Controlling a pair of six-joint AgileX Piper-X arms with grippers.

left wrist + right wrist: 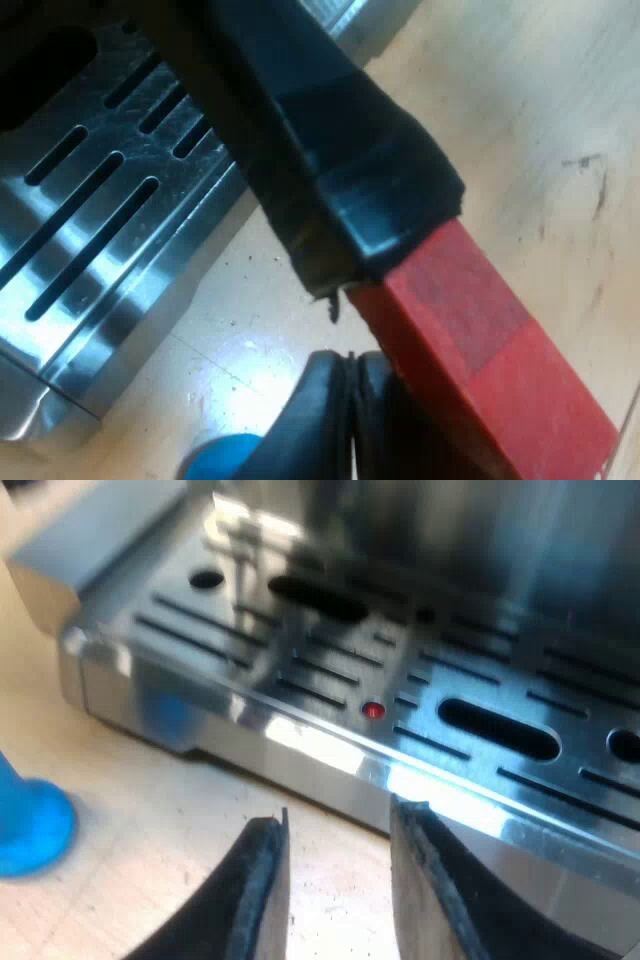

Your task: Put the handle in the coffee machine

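Beside left end effector [350,370], grip unclear: red-ended handle [400,220] close to drip tray [140,290]; careless swing strikes it. Right end effector [340,815] open, empty.

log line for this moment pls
handle: crosses drip tray edge | left end effector: shut, beside red end | right end effector: open, empty, at drip tray front | blue tamper: on table
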